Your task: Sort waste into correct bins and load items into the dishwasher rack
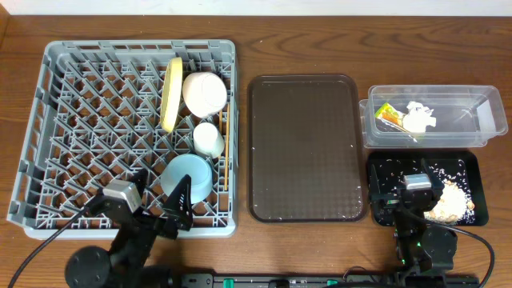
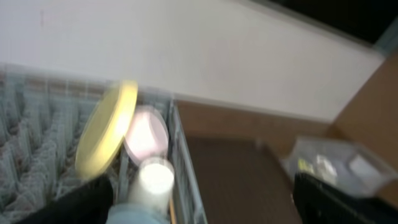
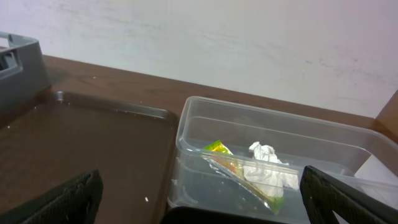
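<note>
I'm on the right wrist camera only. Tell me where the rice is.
Observer: The rice lies in the black tray, on the robot's side of the clear tub you see.
Operator: List what's loaded in the rack.
Observer: The dishwasher rack holds the yellow plate on edge, the white bowl, the white cup and the light blue bowl.
Operator: Report the chopsticks.
Observer: The chopsticks lie in the rack too, along its right side beside the cup.
</note>
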Motion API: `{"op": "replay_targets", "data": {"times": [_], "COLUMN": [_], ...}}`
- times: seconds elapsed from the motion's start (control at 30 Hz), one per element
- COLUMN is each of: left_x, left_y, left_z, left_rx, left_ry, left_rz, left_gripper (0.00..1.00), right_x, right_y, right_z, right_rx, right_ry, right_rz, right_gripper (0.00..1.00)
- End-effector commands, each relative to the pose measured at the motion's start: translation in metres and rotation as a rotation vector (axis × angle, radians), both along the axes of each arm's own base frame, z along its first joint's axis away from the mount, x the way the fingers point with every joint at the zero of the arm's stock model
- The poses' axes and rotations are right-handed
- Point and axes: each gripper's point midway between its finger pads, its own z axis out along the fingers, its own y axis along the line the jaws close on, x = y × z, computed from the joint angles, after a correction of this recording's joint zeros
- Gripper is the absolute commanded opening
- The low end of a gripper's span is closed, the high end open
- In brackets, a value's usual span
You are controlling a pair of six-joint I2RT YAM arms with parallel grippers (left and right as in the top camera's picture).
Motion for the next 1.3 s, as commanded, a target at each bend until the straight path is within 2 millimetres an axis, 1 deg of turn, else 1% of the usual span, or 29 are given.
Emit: {"op": "replay_targets", "data": {"times": [0.0, 0.03, 0.17, 0.33, 0.47, 0.67, 0.8, 0.93, 1.0, 1.03, 1.17, 1.27], "left_x": [0.008, 0.012, 0.026, 0.039, 0.047, 0.054, 0.056, 0.055, 0.054, 0.053, 0.054, 0.054], "left_y": [0.009, 0.012, 0.020, 0.034, 0.040, 0.034, 0.034, 0.036, 0.036, 0.037, 0.037, 0.038], "left_z": [-0.001, 0.000, -0.005, -0.023, -0.049, -0.081, -0.111, -0.133, -0.147, -0.150, -0.149, -0.149], "left_rx": [0.018, 0.016, 0.006, -0.006, -0.009, 0.088, 0.196, 0.320, 0.383, 0.397, 0.476, 0.484], "left_ry": [-0.116, -0.176, -0.251, -0.291, -0.249, -0.194, -0.104, -0.036, 0.009, 0.022, 0.000, 0.000], "left_rz": [0.061, 0.088, 0.142, 0.231, 0.277, 0.256, 0.248, 0.241, 0.226, 0.224, 0.215, 0.220], "left_gripper": [0.93, 0.93, 0.93, 0.94, 0.93, 0.94, 0.94, 0.94, 0.94, 0.94, 0.94, 0.94], "right_x": [0.000, 0.000, 0.000, 0.000, 0.000, 0.000, 0.000, 0.000, 0.000, 0.000, 0.000, 0.000], "right_y": [-0.002, -0.002, -0.002, -0.002, -0.002, -0.002, -0.002, -0.002, -0.002, -0.002, -0.002, -0.002], "right_z": [0.000, 0.000, 0.000, 0.000, 0.000, 0.000, 0.000, 0.000, 0.000, 0.000, 0.000, 0.000], "right_rx": [-0.014, -0.014, -0.014, -0.014, -0.014, -0.014, -0.014, -0.014, -0.014, -0.014, -0.014, -0.014], "right_ry": [-0.002, -0.002, -0.002, -0.002, -0.002, -0.002, -0.002, -0.002, -0.002, -0.002, -0.002, -0.002], "right_rz": [-0.008, -0.008, -0.008, -0.008, -0.008, -0.008, -0.008, -0.008, -0.008, -0.008, -0.008, -0.008], "right_gripper": [0.99, 0.99, 0.99, 0.99, 0.99, 0.99, 0.99, 0.99, 0.99, 0.99, 0.99, 0.99]}}
